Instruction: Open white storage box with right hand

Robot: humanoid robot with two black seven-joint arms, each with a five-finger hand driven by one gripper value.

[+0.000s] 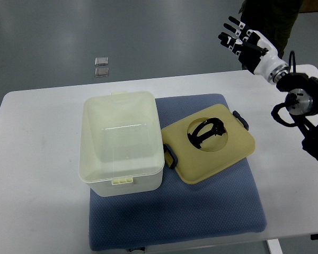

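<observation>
The white storage box (122,140) stands on the left part of a blue mat (212,206), its top open and the inside showing pale and bare. Its yellowish lid (208,143), with a black handle in a round recess and black side clips, lies flat on the mat just right of the box. My right hand (243,38) is raised at the upper right, well away from box and lid, fingers spread and holding nothing. Its arm comes in from the right edge. The left arm does not show.
A white table (37,174) carries the mat. Two small clear square items (101,66) lie on the grey floor beyond the table's far edge. A person in dark clothing (270,16) stands at the top right behind my hand.
</observation>
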